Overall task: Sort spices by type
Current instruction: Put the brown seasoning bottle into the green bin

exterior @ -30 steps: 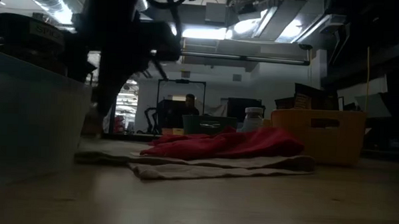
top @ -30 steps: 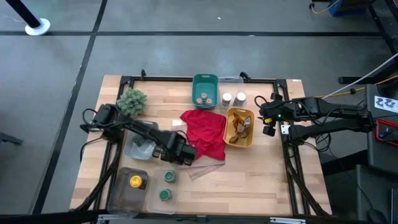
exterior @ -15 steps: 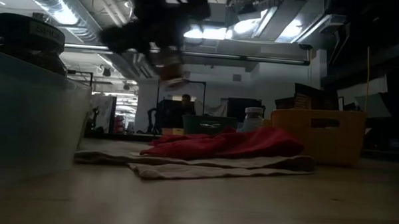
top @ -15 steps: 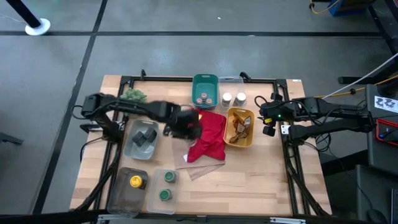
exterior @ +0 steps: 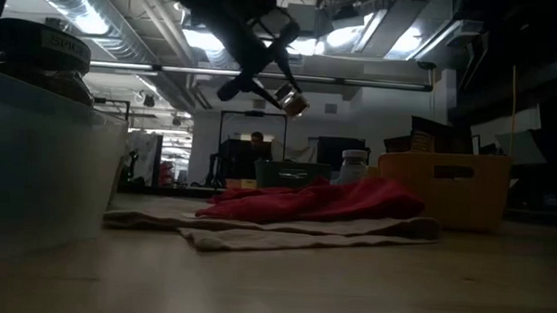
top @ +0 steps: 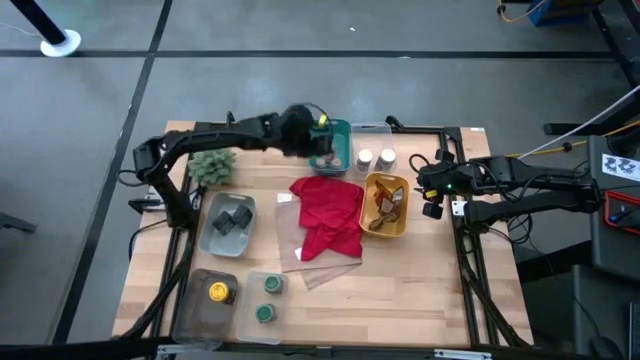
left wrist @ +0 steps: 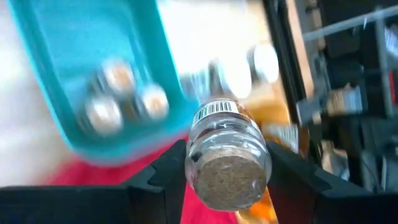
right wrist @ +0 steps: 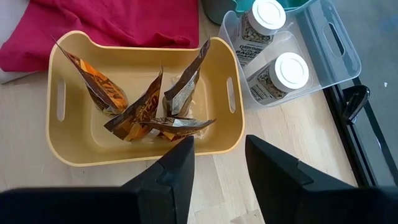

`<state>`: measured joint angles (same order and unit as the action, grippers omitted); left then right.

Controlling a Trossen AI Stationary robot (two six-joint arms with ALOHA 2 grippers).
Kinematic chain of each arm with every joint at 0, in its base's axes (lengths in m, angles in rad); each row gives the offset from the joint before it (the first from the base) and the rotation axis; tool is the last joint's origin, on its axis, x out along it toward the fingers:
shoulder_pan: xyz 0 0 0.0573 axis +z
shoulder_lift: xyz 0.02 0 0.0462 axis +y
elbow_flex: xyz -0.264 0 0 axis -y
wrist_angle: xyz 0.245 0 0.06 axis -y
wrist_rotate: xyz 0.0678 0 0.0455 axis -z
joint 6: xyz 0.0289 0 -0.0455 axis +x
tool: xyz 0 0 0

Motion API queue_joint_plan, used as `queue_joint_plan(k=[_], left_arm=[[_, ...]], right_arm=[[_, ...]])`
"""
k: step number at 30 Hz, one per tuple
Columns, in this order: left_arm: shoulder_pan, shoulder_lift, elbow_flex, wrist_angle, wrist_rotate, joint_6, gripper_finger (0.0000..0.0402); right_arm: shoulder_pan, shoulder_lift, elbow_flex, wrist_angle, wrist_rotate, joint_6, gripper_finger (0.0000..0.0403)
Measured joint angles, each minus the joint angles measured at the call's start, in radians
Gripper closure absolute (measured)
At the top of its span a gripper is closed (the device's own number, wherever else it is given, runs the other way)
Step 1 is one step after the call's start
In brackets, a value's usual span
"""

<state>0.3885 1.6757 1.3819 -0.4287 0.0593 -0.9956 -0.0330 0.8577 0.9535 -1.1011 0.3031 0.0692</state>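
Left gripper [left wrist: 227, 177] clamped on a tan-lid jar [left wrist: 229, 167], held in the air above the teal bin [top: 330, 146] at the table's far edge; three tan-lid jars [left wrist: 121, 96] lying inside that bin. Clear bin [right wrist: 311, 56] with two white-lid jars [right wrist: 280, 59] just right of the teal one. Red cloth [top: 328, 215] near side of it. Right gripper [right wrist: 217, 158] with fingers apart, holding nothing, poised near the yellow bin [right wrist: 74, 149] of packets [right wrist: 146, 112], right of centre. Bare wood along the near right.
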Motion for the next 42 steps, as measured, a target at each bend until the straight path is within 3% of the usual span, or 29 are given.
queue_joint_plan(k=[7, 13, 25, 42], left_arm=[[0.123, 0.031, 0.009, 0.109, -0.039, 0.131, 0.0237], [0.160, 0.148, 0.138, 0.117, -0.037, 0.257, 0.0237], [0.178, 0.389, 0.412, -0.236, -0.122, 0.484, 0.0237], [0.183, 0.513, 0.436, -0.242, -0.169, 0.562, 0.0225]], right_arm=[[0.000, 0.000, 0.000, 0.000, 0.000, 0.000, 0.0260], [0.000, 0.000, 0.000, 0.000, -0.001, 0.000, 0.0260], [0.000, 0.000, 0.000, 0.000, 0.000, 0.003, 0.0260], [0.000, 0.000, 0.000, 0.000, 0.002, 0.004, 0.0260]])
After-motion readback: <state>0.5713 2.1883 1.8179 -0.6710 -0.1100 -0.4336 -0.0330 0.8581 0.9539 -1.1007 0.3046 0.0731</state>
